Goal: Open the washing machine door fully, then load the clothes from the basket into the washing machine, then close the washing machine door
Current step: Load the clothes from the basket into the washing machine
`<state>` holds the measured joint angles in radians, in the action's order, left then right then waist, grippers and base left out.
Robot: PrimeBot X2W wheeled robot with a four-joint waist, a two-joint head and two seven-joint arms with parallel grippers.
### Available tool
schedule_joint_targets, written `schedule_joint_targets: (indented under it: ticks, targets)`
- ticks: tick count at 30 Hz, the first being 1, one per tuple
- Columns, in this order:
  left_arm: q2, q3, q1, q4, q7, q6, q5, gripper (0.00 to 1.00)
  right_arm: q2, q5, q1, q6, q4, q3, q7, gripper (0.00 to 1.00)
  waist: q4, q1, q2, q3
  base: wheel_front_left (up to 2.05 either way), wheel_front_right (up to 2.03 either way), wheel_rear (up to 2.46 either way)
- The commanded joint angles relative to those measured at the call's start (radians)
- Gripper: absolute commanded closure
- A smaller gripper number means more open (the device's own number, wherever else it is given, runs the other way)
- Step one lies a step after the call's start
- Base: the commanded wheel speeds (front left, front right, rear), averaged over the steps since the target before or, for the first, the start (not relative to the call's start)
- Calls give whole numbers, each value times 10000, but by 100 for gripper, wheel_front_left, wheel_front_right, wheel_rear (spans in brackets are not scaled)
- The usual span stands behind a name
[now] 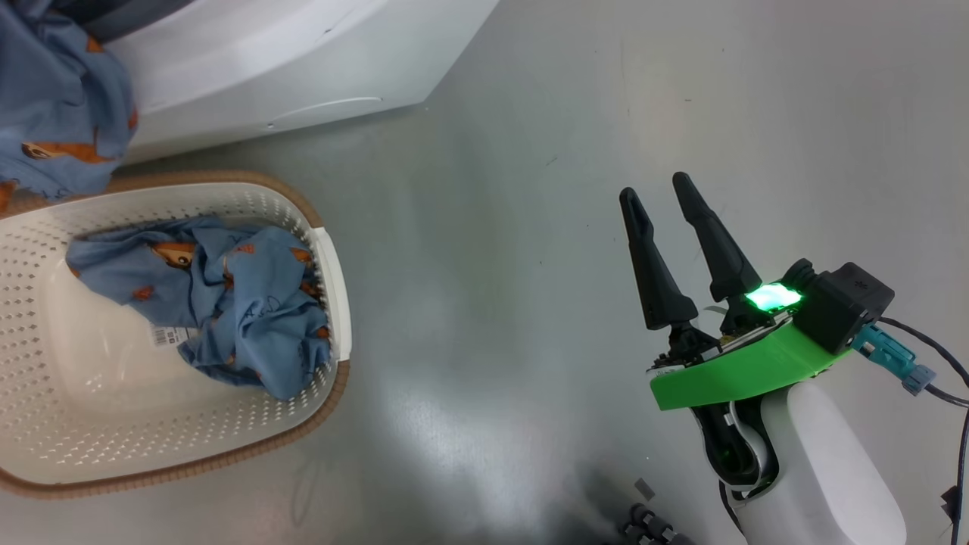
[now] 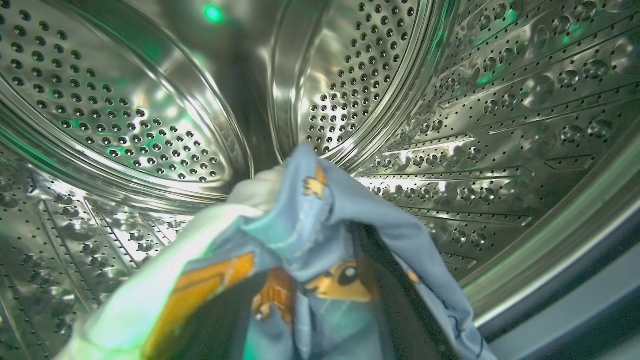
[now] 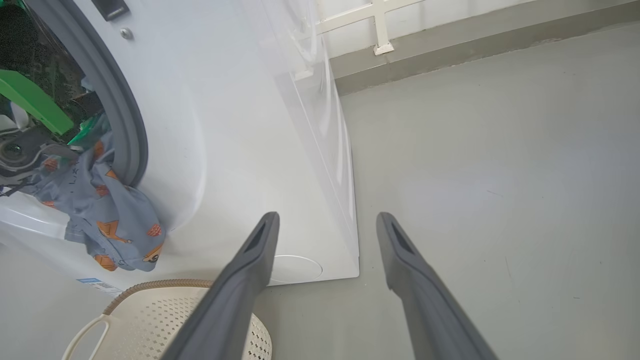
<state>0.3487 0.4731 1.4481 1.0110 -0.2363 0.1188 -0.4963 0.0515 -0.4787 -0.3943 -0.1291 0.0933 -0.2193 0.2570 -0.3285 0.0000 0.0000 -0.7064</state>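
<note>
Loading step: a blue garment (image 2: 320, 240) drapes the left claw (image 3: 35, 147) inside the washing machine drum (image 2: 150, 100), so its grip cannot be told. The right claw (image 1: 655, 189) hangs released. The likely next move is to drop it deep, then fetch the other garment (image 1: 242, 303) from the basket (image 1: 334, 288).

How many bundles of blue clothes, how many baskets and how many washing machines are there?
Washing machine: 1
Basket: 1
Blue clothes bundles: 2, one bundle in the basket, one bundle hanging at the machine's opening
Total: 4
</note>
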Motion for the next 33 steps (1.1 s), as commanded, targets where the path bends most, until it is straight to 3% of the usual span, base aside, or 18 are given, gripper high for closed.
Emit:
schedule_joint_targets:
  ticks: [1, 17, 33]
  targets:
    - [309, -76, 273, -71, -73, 49, -33, 0, -13, -41, 43, -16, -181, -211, 48, 0, 20, 0, 0, 22, 0, 0, 0]
    - [43, 165, 142, 132, -241, 113, -402, 0, -13, 40, 78, -16, -134, 6, 48, 0, 339, 0, 0, 278, 0, 0, 0]
    - [629, 950, -1765, -1847, -250, 118, -1664, 0, -13, 95, 170, -16, -77, 272, 48, 0, 767, 0, 0, 581, 0, 0, 0]
